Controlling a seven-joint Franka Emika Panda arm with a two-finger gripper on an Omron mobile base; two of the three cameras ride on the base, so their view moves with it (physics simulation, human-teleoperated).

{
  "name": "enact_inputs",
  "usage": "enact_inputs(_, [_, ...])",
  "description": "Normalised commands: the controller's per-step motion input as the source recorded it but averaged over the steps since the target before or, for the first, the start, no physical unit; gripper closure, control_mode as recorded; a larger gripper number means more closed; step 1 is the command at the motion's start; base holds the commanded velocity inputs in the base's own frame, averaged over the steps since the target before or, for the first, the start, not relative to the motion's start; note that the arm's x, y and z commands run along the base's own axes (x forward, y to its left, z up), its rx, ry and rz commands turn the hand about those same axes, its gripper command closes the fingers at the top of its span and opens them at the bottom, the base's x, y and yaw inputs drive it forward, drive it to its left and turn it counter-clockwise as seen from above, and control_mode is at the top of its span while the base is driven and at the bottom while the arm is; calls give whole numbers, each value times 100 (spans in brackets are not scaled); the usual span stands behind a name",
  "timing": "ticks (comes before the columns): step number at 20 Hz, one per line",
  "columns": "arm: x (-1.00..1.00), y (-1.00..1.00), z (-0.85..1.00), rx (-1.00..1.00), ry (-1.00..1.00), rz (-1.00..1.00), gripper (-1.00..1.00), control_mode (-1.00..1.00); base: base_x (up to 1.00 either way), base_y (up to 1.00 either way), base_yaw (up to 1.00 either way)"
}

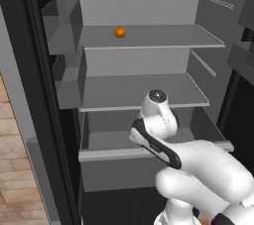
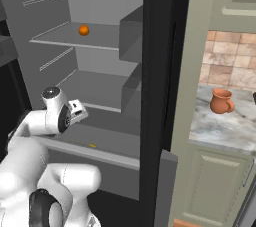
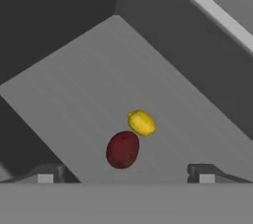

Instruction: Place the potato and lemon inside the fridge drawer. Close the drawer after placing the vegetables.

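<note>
Bright orange ball [image 1: 119, 32] sits on the upper shelf; maroon-brown potato [image 3: 122, 149] touches yellow lemon [image 3: 142, 122] in the pulled-out grey fridge drawer [image 1: 114, 154]; gripper [image 3: 126, 172] spread wide, empty

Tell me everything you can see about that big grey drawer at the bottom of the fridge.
The wide grey box-shaped fridge drawer sits below the two flat shelves, pulled out and open. It looks like smooth plastic, with a lighter grey front rim, darker walls and a flat floor. In the hand view, a small bright yellow oval lemon and a dark maroon-brown roundish potato lie on its floor, close enough that they seem to touch. The hand hovers above them, fingers spread and holding nothing.
</note>
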Motion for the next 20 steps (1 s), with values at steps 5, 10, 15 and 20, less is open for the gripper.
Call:
enact_inputs(5, [-93, 75, 37, -8, -3, 0, -100, -100, 0, 0, 0])
enact_inputs(10, [-42, 64, -4, -12, 16, 0, -100, -100, 0, 0, 0])
enact_inputs(15, [-1, 41, -52, -9, 27, 0, -100, -100, 0, 0, 0])
enact_inputs(20, [21, 36, -74, -9, 28, 1, -100, -100, 0, 0, 0])
